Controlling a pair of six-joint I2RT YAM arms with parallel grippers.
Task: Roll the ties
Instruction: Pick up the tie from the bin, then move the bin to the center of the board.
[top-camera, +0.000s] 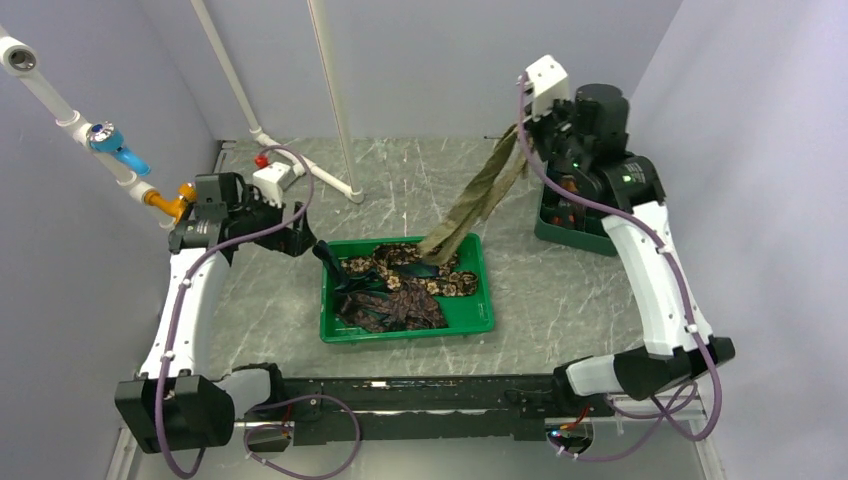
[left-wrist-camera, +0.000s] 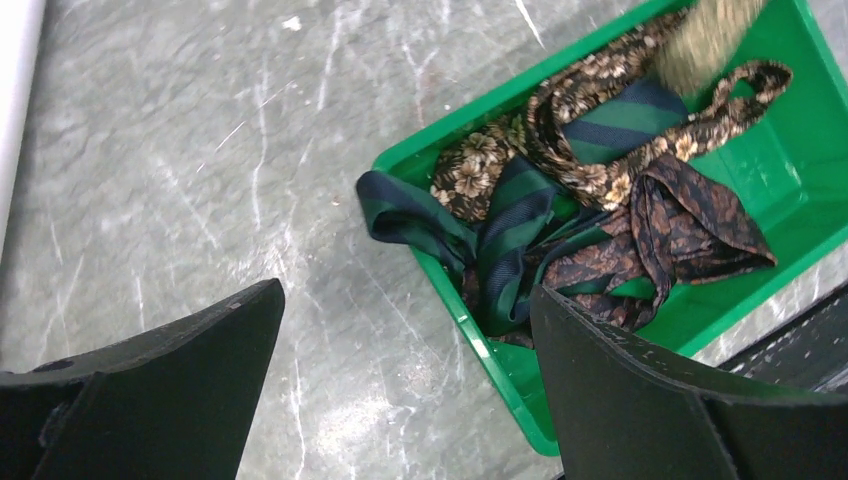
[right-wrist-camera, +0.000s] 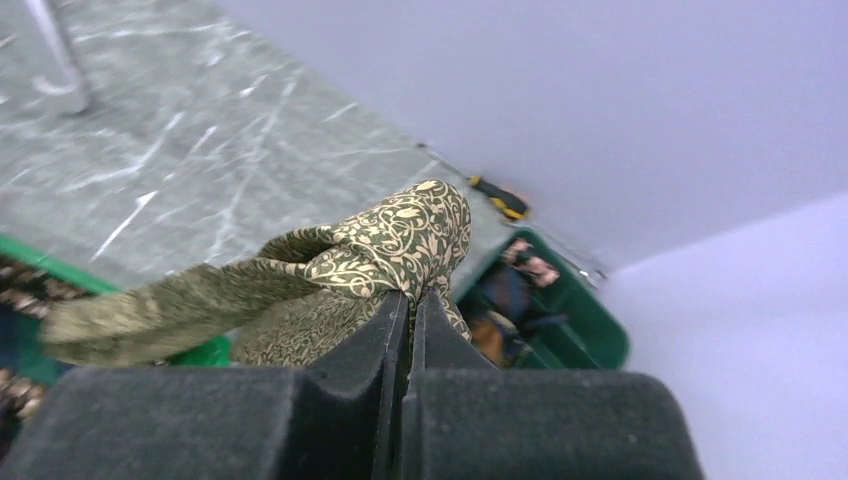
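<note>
Inspecting outward, we are finding the other ties (top-camera: 395, 295) heaped unrolled in the green tray (top-camera: 470, 315). Beside its far left corner the left gripper (left-wrist-camera: 405, 300) is hovering, jaws wide and empty. Farther back and high, the right gripper (right-wrist-camera: 408, 300) is clamping the olive tie (top-camera: 478, 195), whose tail is trailing into the tray. We are judging this the lifting-out step; next, it needs laying flat on the table (top-camera: 570, 290) for rolling.

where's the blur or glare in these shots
Top external: evenly lit, sharp, only faint sheen on the table. Left wrist: green tray and its ties crisp, but the olive tie at the top edge is smeared. Right wrist: the olive tie is sharp at the right end effector, soft along its trailing end; the far tray is out of focus.
</note>
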